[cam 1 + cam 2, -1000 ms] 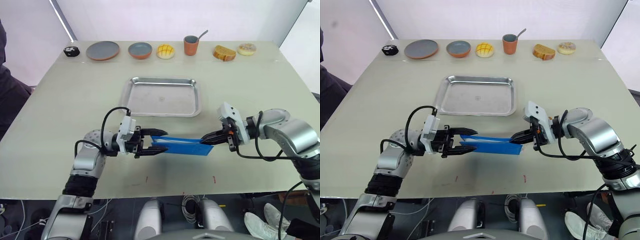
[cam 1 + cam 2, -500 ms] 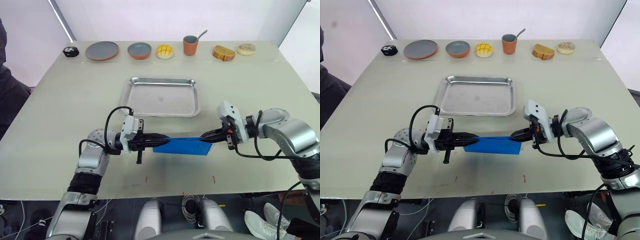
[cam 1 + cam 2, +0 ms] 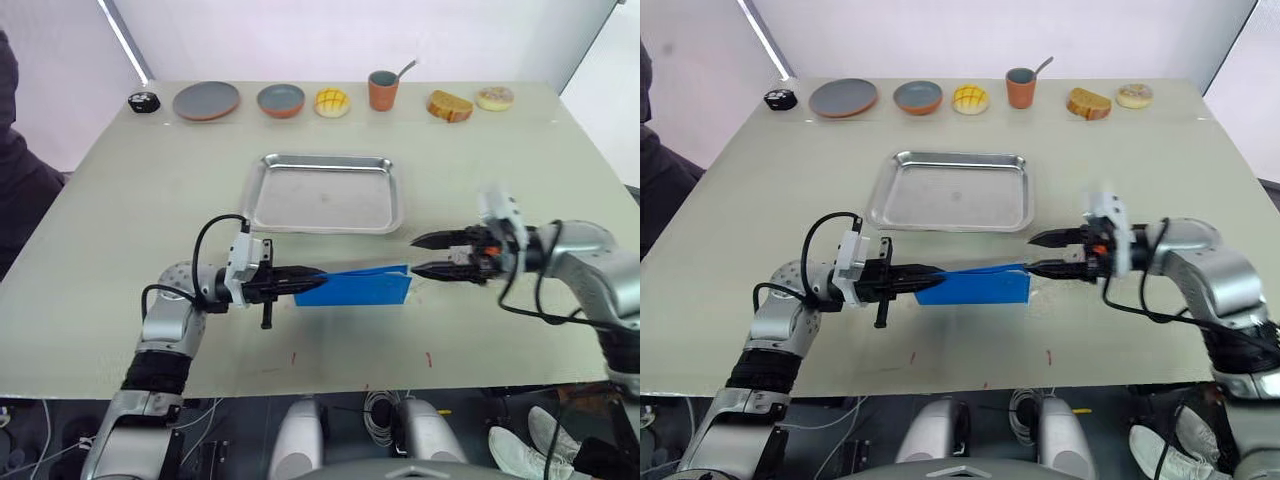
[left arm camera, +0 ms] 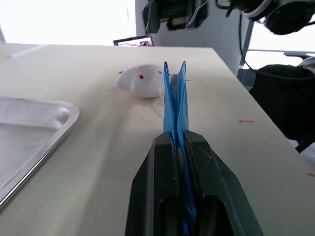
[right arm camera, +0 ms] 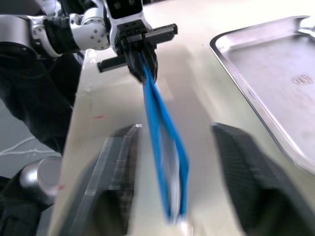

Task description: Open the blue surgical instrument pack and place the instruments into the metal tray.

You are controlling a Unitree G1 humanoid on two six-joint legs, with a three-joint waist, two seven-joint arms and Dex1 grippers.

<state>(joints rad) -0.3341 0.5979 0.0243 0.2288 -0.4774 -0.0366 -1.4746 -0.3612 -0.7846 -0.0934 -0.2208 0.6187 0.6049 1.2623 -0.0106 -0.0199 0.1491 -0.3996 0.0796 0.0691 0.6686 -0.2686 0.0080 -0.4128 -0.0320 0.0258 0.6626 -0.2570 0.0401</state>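
The left gripper [image 3: 305,284] has its jaws pressed together on one end of the blue surgical instrument pack [image 3: 355,287] — in the left wrist view the two black fingers [image 4: 160,167] clamp the blue fabric edge-on, with the pale lining just visible between the layers. The pack stands on its long edge, reaching from the left gripper toward the right gripper [image 3: 432,255], in front of the metal tray [image 3: 325,193] and apart from its near rim. The right gripper sits just beside the pack's far end with its jaws spread, one finger on either side of the pack's line in the right wrist view and neither touching it. Along the far edge of the bench [image 3: 120,230] stand plates, a cup with a spoon, and pastries.
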